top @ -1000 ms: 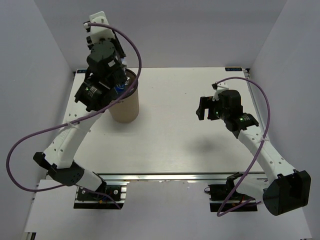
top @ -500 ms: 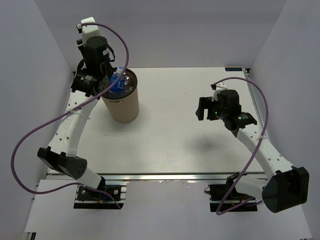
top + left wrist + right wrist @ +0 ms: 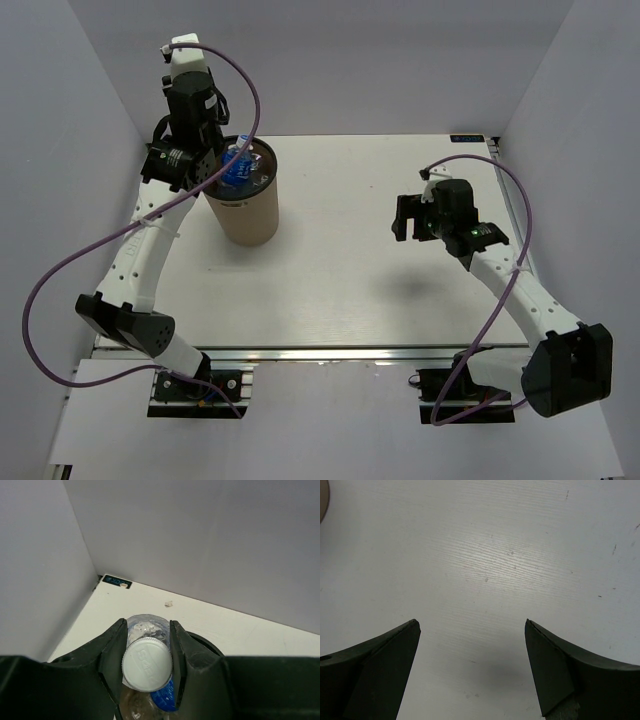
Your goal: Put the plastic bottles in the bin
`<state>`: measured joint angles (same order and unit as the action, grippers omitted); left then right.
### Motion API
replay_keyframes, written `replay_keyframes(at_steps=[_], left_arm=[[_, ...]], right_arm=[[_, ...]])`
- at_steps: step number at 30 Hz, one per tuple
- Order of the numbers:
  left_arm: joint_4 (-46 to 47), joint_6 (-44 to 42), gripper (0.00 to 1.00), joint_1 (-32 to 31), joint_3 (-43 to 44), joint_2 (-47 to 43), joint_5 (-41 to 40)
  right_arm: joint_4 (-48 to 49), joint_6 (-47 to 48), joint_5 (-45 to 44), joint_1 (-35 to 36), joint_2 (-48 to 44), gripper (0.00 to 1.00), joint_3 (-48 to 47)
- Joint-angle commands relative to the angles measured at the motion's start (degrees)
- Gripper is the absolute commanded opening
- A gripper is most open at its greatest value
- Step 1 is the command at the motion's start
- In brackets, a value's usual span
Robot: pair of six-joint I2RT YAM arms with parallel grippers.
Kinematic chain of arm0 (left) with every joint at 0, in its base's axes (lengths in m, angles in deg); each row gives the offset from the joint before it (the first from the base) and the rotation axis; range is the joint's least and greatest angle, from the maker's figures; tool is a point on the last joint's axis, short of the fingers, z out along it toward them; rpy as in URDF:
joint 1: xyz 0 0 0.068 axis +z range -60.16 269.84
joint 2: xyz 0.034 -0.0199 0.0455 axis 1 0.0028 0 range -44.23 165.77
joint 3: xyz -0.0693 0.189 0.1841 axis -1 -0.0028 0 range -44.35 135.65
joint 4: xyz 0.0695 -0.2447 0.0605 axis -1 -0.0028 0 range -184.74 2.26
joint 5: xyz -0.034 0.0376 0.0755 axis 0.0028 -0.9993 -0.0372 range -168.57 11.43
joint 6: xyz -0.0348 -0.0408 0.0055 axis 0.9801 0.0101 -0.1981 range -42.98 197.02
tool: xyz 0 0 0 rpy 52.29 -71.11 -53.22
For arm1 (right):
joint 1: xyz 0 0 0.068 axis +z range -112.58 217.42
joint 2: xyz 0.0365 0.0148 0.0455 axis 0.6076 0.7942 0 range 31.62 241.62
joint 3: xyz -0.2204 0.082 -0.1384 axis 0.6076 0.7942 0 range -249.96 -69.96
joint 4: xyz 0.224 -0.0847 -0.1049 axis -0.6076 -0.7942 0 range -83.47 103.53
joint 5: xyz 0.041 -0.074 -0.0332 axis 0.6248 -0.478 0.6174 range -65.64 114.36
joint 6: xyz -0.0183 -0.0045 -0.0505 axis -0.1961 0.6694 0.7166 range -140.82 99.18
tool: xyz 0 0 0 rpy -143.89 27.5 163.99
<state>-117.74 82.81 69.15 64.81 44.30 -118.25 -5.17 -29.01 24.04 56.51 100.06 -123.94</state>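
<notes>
The tan-brown bin [image 3: 250, 218] stands at the back left of the table. My left gripper [image 3: 198, 100] is at its left rim, shut on a clear plastic bottle [image 3: 238, 166] held up above the bin. In the left wrist view the white-capped bottle [image 3: 147, 666] fills the gap between my gripper's [image 3: 147, 624] fingers, with the bin's dark rim [image 3: 206, 645] just behind. Another bottle, with a blue label, shows in the bin. My right gripper [image 3: 403, 217] is open and empty above the right half of the table; it also shows in the right wrist view [image 3: 471, 625].
White walls close in the table on the left, back and right. The back left corner of the table [image 3: 112, 582] lies just beyond the bin. The purple cables loop over both arms.
My left arm has drawn back from over the bin toward the left rim, uncovering the bottle at the bin's mouth. The right arm has barely moved.
</notes>
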Motion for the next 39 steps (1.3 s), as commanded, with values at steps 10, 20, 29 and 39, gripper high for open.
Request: replay_keyframes(at_steps=[10, 20, 29, 39], left_arm=[[-7.44, 1.60, 0.00, -0.14, 2.90, -0.81, 4.44], [-10.43, 0.20, 0.00, -0.14, 10.11, -3.27, 6.81], [-12.62, 2.39, 0.00, -0.14, 3.24, -1.70, 3.91], [-12.01, 4.24, 0.00, -0.14, 1.49, -2.22, 7.69]], right_arm=[[2.00, 0.28, -0.39, -0.28, 1.34, 0.89, -0.96], [2.00, 0.28, -0.21, -0.28, 1.60, 0.89, -1.04], [1.56, 0.28, -0.21, -0.28, 1.60, 0.89, -1.31], [1.47, 0.54, -0.30, -0.28, 1.43, 0.89, -1.75]])
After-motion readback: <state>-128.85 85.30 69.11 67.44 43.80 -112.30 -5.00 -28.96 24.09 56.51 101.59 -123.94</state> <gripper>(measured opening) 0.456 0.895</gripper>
